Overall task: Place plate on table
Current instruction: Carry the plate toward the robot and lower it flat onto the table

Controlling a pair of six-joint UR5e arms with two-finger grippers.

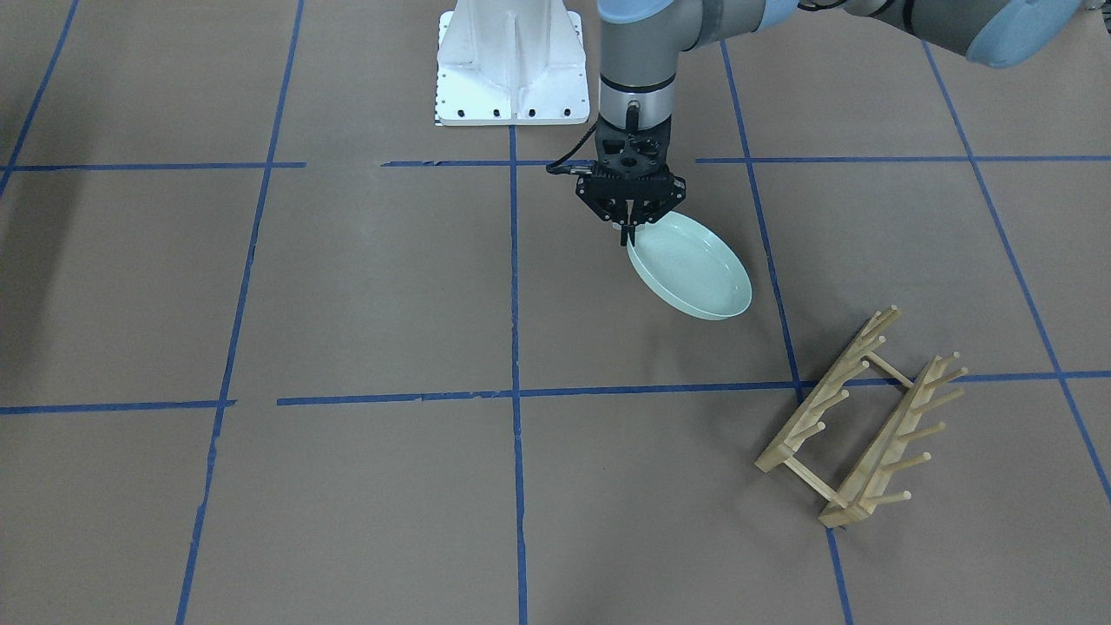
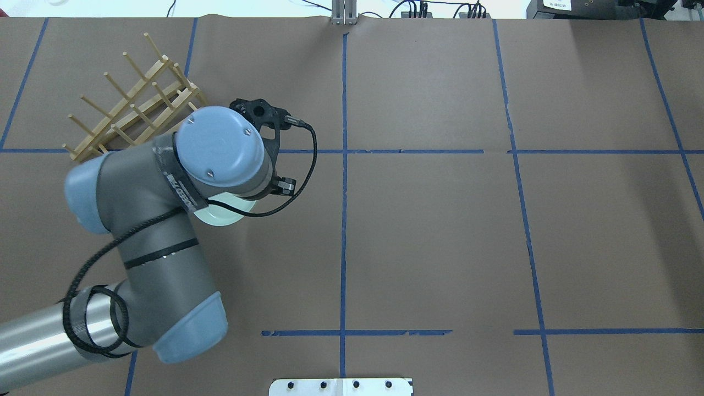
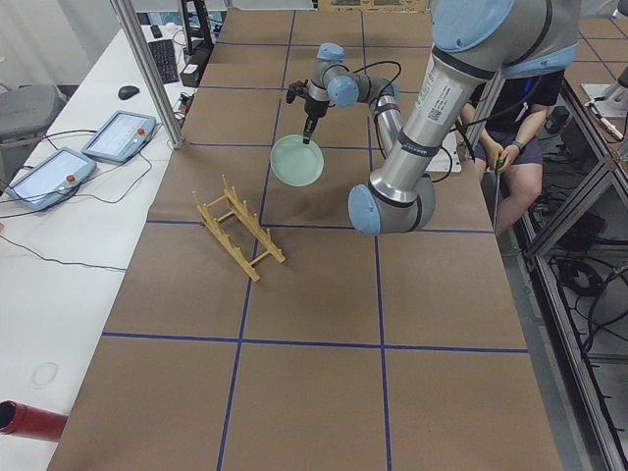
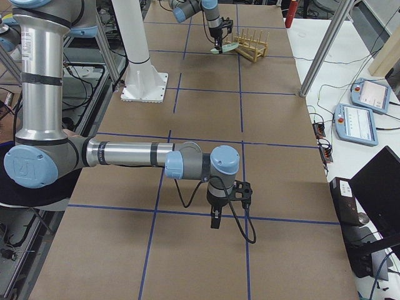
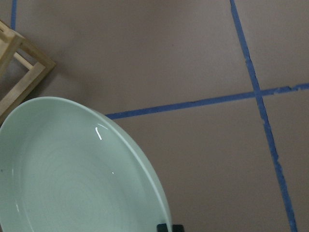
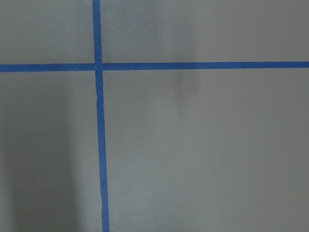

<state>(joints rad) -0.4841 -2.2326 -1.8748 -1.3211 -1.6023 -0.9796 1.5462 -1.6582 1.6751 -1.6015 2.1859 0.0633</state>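
Over table (image 1: 347, 286), near wooden rack (image 1: 859, 425): left gripper (image 1: 631, 227) pinched tight on rim of plate (image 1: 694, 269); plate tilted, apart from rack. Right gripper (image 4: 215, 220) well away, low over table; opening impossible to tell.

The table (image 1: 347, 286) is marked with a blue tape grid (image 1: 514, 286); a wooden rack (image 1: 887, 441) is set on it; a white base (image 1: 512, 65) is mounted at its edge.
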